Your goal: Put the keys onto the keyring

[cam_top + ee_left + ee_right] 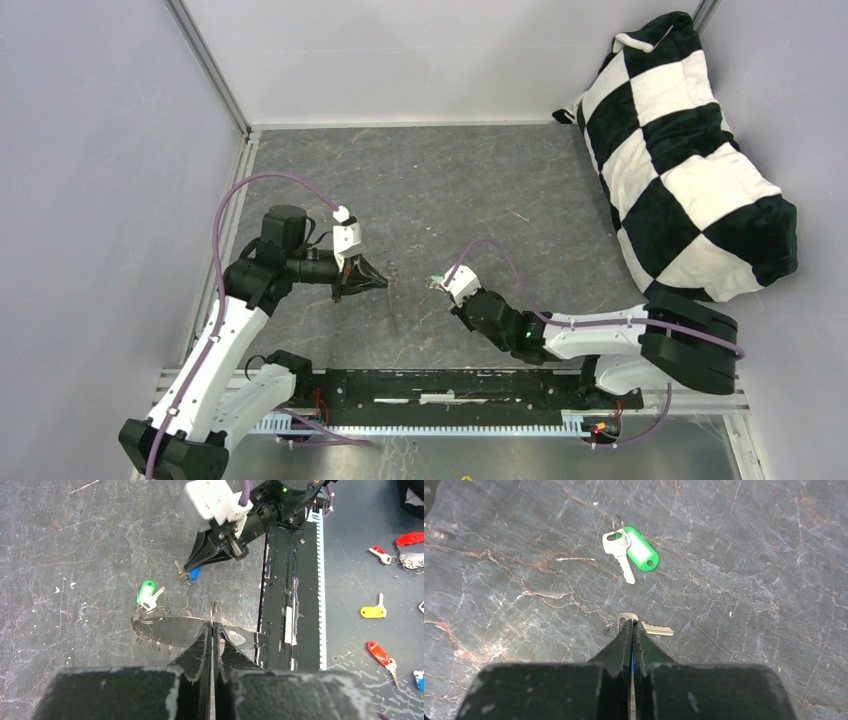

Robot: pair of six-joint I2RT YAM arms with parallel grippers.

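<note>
Grip is what counts — the right gripper (631, 625) is pressed together on the blue key (655, 629), green key (640, 555) loose just beside it, and the left gripper (213, 627) pinches the keyring (140, 625) just left, so lift slowly, keeping the key from twisting.

Ahead of my left fingers (200, 652): keyring (170, 630) hangs crosswise above the table (75, 555), caught at the tips, most of it to their left. Loose key (148, 594) just beyond the ring's left end. Further ahead, right gripper (188, 575). Right of the fingers, past the rail (280, 605), spare keys (372, 612). At my right fingers (620, 650): second key (646, 627) between the tips, blade sticking out to their right; loose key ahead, apart.
</note>
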